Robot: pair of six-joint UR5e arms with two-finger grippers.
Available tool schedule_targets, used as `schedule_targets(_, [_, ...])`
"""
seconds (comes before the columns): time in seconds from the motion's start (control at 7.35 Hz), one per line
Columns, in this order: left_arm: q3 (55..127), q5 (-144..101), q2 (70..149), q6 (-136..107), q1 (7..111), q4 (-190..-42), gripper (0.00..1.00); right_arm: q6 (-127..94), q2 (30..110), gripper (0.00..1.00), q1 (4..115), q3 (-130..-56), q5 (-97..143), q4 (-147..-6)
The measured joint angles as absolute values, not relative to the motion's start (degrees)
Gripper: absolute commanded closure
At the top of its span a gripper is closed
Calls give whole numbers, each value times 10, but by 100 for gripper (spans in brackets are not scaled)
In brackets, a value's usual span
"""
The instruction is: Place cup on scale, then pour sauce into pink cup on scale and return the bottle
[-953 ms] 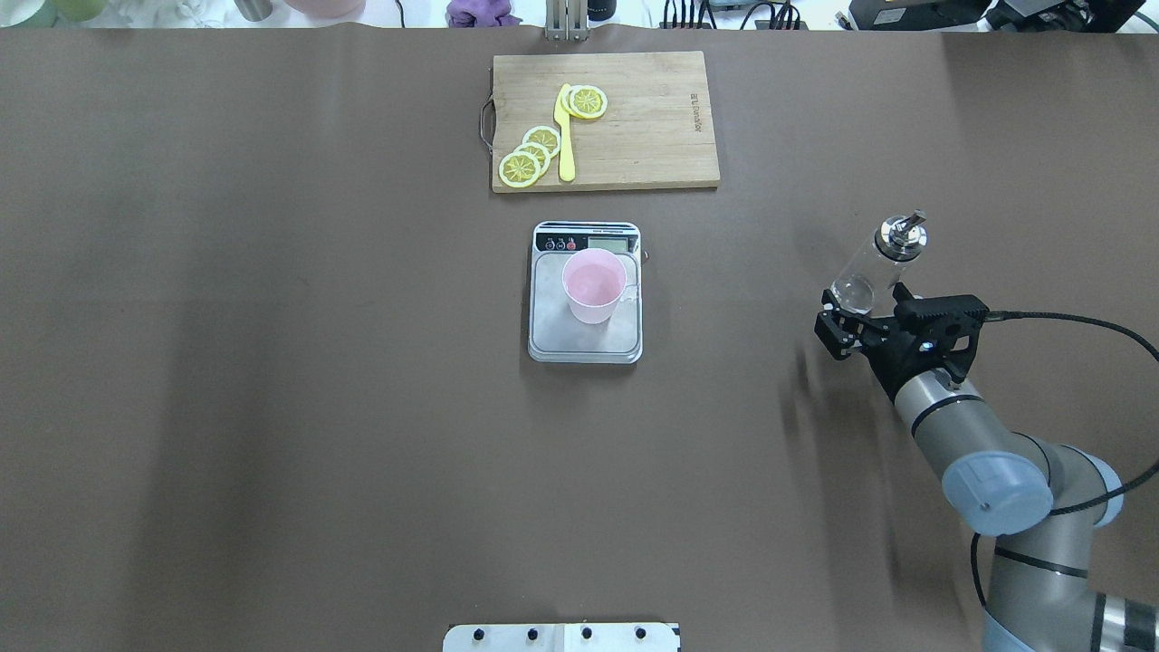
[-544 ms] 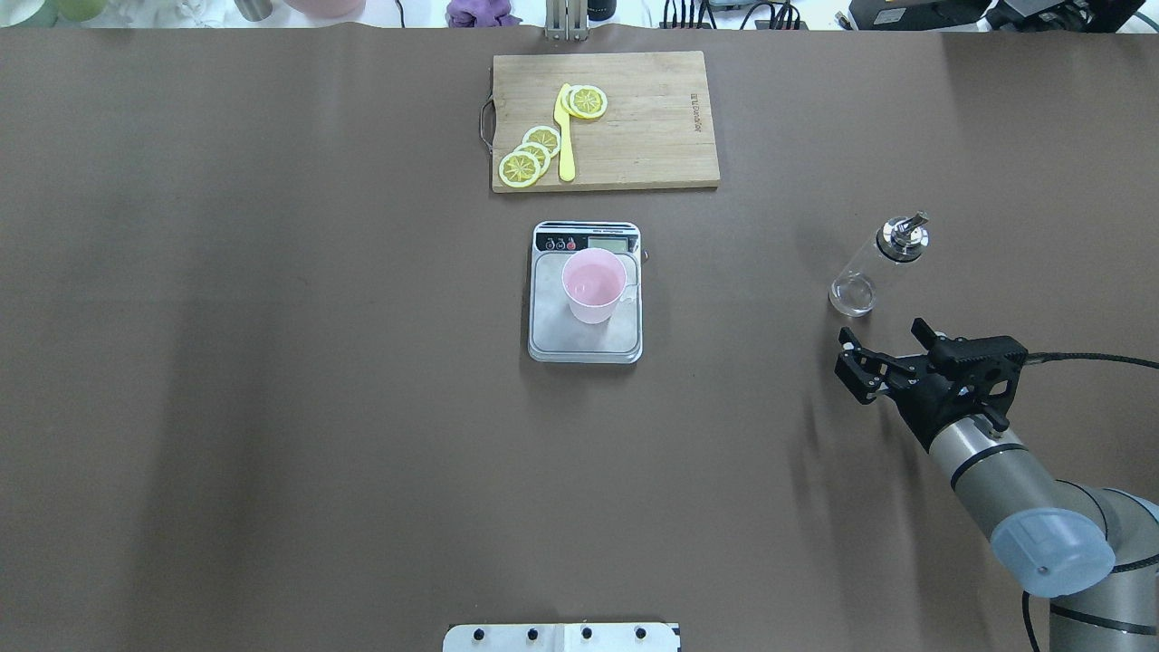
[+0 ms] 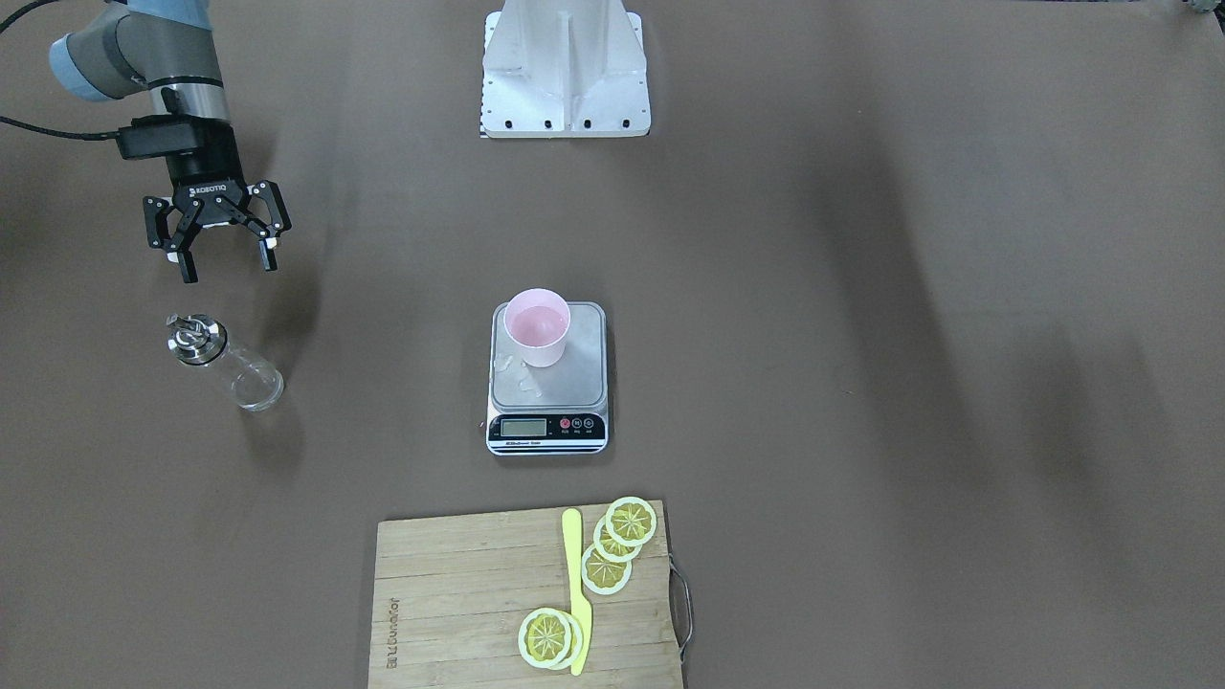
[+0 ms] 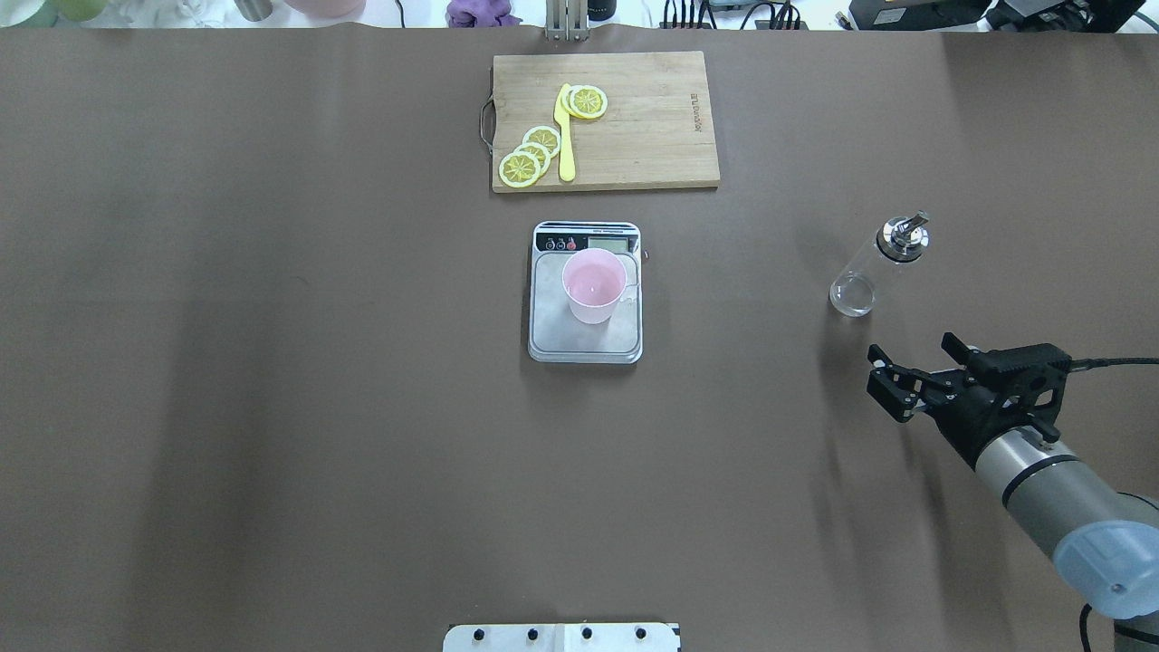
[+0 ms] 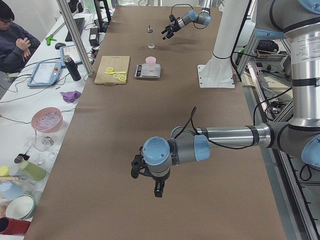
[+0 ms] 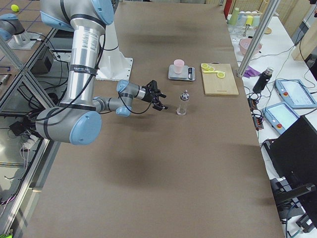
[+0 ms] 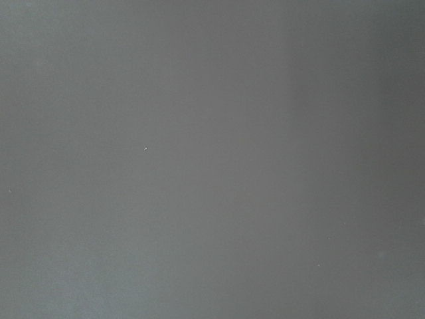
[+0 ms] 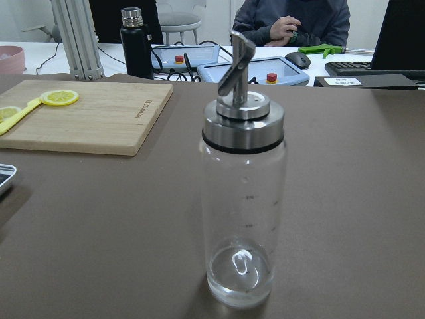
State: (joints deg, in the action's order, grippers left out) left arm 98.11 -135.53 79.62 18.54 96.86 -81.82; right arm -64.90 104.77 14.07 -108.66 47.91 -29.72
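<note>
On the robot's left, the left end effector (image 5: 150,176) shows only in the side view from that end, low over bare brown tabletop (image 4: 272,362) and well apart from everything else. Whether it is open or closed cannot be told. Its wrist camera sees nothing but plain tabletop.

At the middle of the far edge lies a wooden cutting board (image 4: 634,127). It carries a yellow knife (image 4: 566,145), three overlapping lemon slices (image 4: 530,156) to the left of the blade and two more overlapping slices beside its tip.

Just nearer the robot than the board sits the scale (image 4: 586,342), its display strip facing away from the robot. The pink cup (image 4: 593,285) stands upright on the steel platform, toward the display end and within its edges.

Further right, well apart from the scale, the bottle (image 4: 869,272) stands upright on the tabletop with its metal spout on top. Nothing touches it. How much liquid it holds, if any, is hard to tell through the glass.

Rightmost, the right end effector (image 3: 228,268) hangs near the bottle on the robot's side of it. Its fingers are spread wide and empty, pointing toward the bottle with a clear gap between them and the glass.
</note>
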Motion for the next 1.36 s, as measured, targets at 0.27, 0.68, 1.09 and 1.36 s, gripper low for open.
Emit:
schedule_targets(0.27, [982, -1356, 796, 185, 969, -818, 2, -618, 1065, 0, 201, -1092, 559, -298])
schedule_targets(0.68, [982, -1356, 796, 186, 969, -818, 2, -502, 1064, 0, 380, -1059, 757, -297])
schedule_targets(1.09, [982, -1356, 795, 186, 969, -818, 2, -365, 1027, 0, 616, -996, 1035, -331])
schedule_targets(1.36, [980, -1355, 796, 186, 969, -818, 2, -287, 994, 0, 719, -980, 1147, -436])
